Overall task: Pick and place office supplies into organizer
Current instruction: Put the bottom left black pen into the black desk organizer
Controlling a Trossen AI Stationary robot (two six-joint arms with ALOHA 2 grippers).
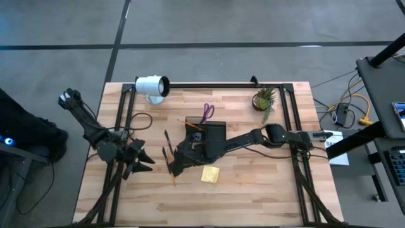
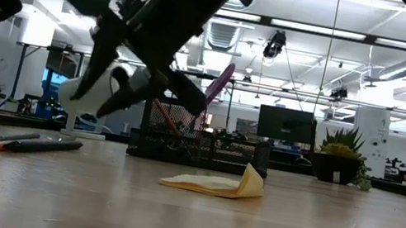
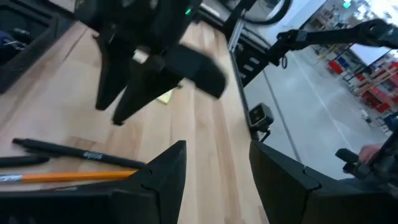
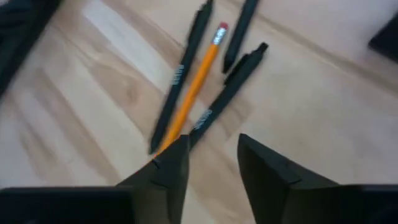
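Left gripper: at the table's nine o'clock side, fingers spread apart, holding nothing, tips toward three o'clock.
Pens and pencil: just at three o'clock of the left gripper, lying flat on the wood; the right wrist view shows an orange pencil between dark pens.
Right gripper: reaching in from three o'clock, poised over the pens, fingers parted with nothing between them.
Sticky-note pad: yellow, at five o'clock of the organizer, one corner curled up in the low view.
Organizer: dark tray near table centre.
Scissors: purple handles at the organizer's twelve o'clock edge.
Lamp: white, far edge at eleven o'clock.
Plant: far edge at one o'clock.
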